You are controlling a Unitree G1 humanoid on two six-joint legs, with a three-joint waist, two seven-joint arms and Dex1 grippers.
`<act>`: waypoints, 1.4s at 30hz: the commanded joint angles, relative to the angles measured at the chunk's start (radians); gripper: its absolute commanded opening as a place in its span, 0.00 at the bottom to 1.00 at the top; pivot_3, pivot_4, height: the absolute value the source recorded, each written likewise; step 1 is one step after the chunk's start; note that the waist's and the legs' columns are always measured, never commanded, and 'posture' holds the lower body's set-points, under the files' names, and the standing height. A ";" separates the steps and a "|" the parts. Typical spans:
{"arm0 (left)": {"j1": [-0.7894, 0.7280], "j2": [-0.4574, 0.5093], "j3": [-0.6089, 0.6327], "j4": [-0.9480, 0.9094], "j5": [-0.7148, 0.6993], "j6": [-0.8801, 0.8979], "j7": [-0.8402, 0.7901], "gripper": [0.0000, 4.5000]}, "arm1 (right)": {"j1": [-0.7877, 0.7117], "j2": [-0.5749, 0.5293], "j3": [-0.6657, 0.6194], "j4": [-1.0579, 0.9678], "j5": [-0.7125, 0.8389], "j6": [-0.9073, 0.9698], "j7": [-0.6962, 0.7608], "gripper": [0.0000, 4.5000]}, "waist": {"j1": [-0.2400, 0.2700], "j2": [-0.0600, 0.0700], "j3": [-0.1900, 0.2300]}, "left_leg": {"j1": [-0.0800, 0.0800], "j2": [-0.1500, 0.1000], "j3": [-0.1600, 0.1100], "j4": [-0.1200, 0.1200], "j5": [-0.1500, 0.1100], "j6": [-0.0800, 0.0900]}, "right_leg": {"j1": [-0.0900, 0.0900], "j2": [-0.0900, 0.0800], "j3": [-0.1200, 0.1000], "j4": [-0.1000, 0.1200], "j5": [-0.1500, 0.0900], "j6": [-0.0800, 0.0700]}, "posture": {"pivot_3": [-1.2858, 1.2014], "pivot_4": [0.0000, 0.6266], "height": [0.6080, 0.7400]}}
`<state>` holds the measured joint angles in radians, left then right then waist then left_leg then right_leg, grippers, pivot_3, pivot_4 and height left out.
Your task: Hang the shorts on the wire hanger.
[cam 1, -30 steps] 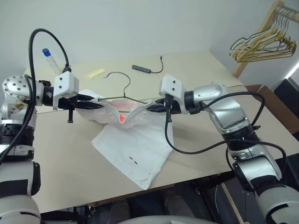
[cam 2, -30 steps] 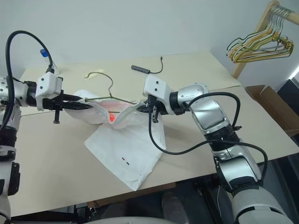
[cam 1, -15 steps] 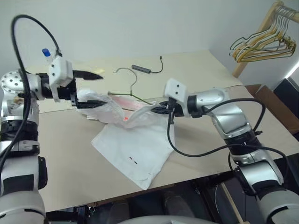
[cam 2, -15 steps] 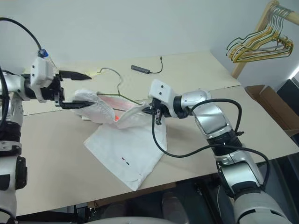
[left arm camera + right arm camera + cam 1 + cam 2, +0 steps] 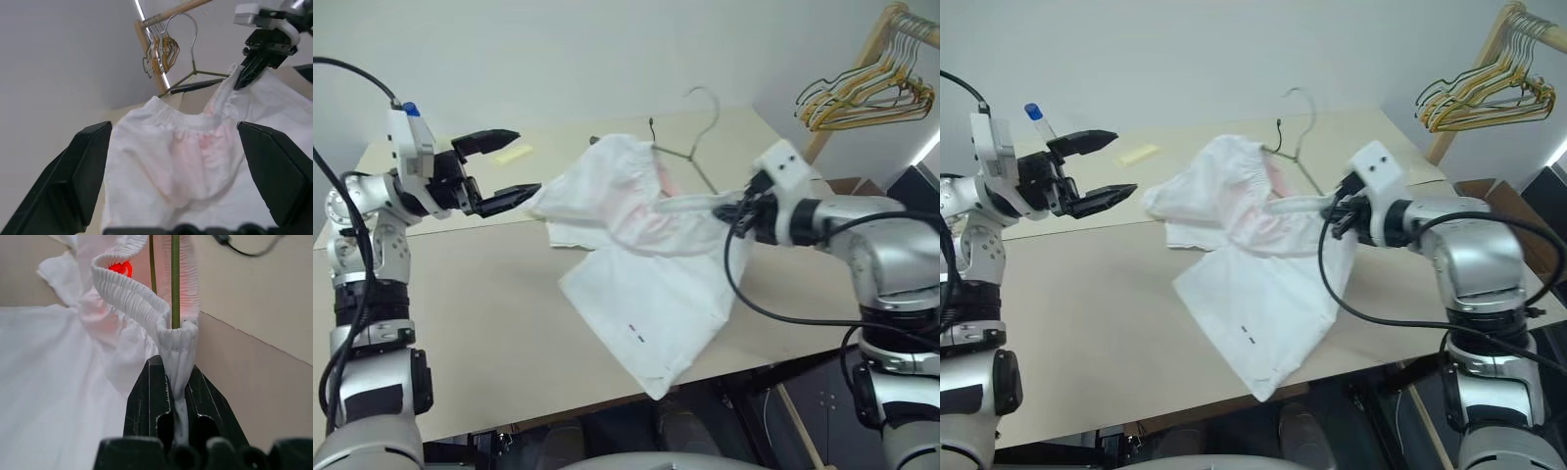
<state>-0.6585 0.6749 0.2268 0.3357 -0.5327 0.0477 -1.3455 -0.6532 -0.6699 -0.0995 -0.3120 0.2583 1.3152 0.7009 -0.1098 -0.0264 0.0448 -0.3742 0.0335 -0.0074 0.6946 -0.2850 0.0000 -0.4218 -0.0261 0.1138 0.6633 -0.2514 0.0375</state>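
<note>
The white shorts [image 5: 641, 255] hang off the table, held up at the gathered waistband by my right gripper [image 5: 730, 209], which is shut on the fabric [image 5: 177, 374]. The thin olive wire hanger [image 5: 691, 157] runs inside the waistband [image 5: 174, 279] and down to the pinch; its hook [image 5: 705, 96] sticks up behind the shorts. My left gripper [image 5: 523, 162] is open at the left, a short way from the shorts' loose end and holding nothing. The left wrist view looks between its fingers [image 5: 80, 171] at the shorts [image 5: 195, 161] and the right gripper [image 5: 257, 63].
The beige table [image 5: 460, 313] lies under the shorts. A yellow strip [image 5: 514, 153] lies at the back left. A bunch of yellowish and dark hangers [image 5: 867, 93] hangs on a wooden rack at the far right. A cardboard box [image 5: 850, 183] sits beyond the table's right edge.
My left gripper let go of the waistband, opened and rose slightly. My right gripper swung right with the shorts and hanger, lifting most of the fabric off the table; the hook now points up.
</note>
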 commanded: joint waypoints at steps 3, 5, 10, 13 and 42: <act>0.032 -0.037 -0.010 -0.144 -0.045 0.042 0.032 0.99 | 0.006 -0.099 -0.141 -0.025 -0.021 0.230 -0.111 0.00 | -0.017 0.000 0.000 | 0.000 0.000 0.000 0.000 0.000 0.000 | 0.000 0.000 0.000 -0.001 0.000 0.000 | 0.44 0.00 1.00; 0.031 -0.053 -0.013 -0.161 -0.051 0.054 0.044 0.99 | -0.006 -0.134 -0.173 0.012 -0.031 0.283 -0.148 0.00 | -0.032 0.001 0.000 | 0.000 0.000 0.000 -0.001 0.000 0.000 | 0.000 0.000 0.001 -0.001 0.000 0.000 | 0.44 0.00 1.00; 0.040 -0.097 -0.031 -0.208 -0.048 0.067 0.076 0.99 | -0.026 -0.195 -0.221 0.090 -0.072 0.299 -0.249 0.00 | -0.075 0.001 -0.001 | 0.001 -0.001 0.001 -0.001 0.000 0.000 | 0.002 0.000 0.002 -0.001 0.000 0.000 | 0.43 0.00 1.00; 0.057 -0.124 -0.037 -0.253 -0.072 0.083 0.084 0.99 | -0.071 -0.179 -0.264 0.165 -0.148 0.297 -0.359 0.00 | -0.101 0.002 -0.001 | 0.001 -0.001 0.001 -0.001 0.000 0.000 | 0.001 0.000 0.003 -0.001 0.000 0.001 | 0.43 0.00 1.00; 0.151 -0.147 -0.037 -0.432 -0.168 0.134 0.149 0.99 | -0.415 0.054 -0.581 0.611 -0.416 -0.182 -1.066 0.00 | -0.160 0.008 -0.004 | 0.006 -0.002 0.005 -0.009 0.000 0.000 | 0.003 0.000 0.009 -0.003 -0.001 0.001 | 0.44 0.00 1.00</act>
<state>-0.5010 0.5286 0.1894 -0.0649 -0.6929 0.1907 -1.1990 -1.0198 -0.5816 -0.6713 0.2766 -0.1724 1.1978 -0.3500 -0.2703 -0.0188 0.0412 -0.3687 0.0317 -0.0019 0.6849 -0.2849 0.0000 -0.4179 -0.0261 0.1236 0.6607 -0.2519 0.0386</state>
